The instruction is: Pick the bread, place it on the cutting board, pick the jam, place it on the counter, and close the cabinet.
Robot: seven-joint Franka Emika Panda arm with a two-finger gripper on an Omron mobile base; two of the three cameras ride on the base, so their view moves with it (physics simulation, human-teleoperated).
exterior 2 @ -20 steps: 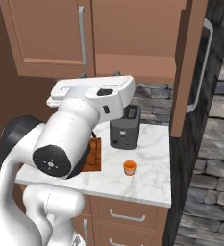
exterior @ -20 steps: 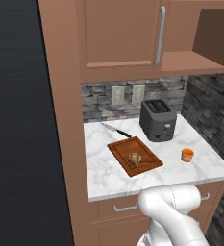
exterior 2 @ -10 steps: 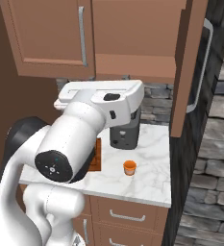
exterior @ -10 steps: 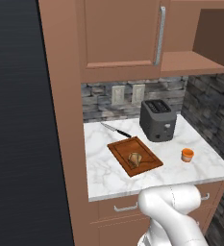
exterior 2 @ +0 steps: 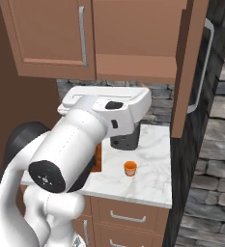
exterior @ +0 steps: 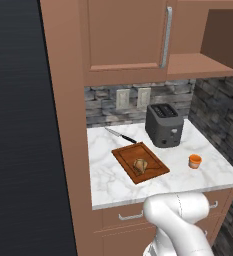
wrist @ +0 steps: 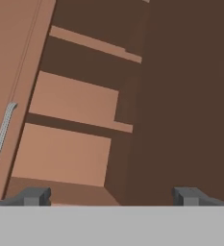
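Observation:
The bread (exterior: 140, 165), a small tan lump, lies on the reddish-brown cutting board (exterior: 125, 156). To its right the orange jam (exterior: 195, 161) jar stands on the white marble counter (exterior: 105, 180); it also shows as the jam (exterior 2: 130, 168) beyond my arm. The cabinet (exterior: 125, 40) has its left door shut, while its right door (exterior 2: 187, 72) hangs swung out. My gripper (wrist: 112, 199) is raised before the open cabinet's shelves (wrist: 75, 101). Its fingertips (wrist: 35, 196) stand wide apart with nothing between them.
A dark toaster (exterior: 163, 125) stands at the back of the counter, and a knife (exterior: 121, 135) lies behind the board. The open door's bar handle (exterior 2: 203, 67) juts out at the right. Drawers (exterior 2: 128, 214) sit under the counter. A stone wall closes the right side.
My hand has shifted a little to the right in front of the cabinet. Bread, jam and door have not moved.

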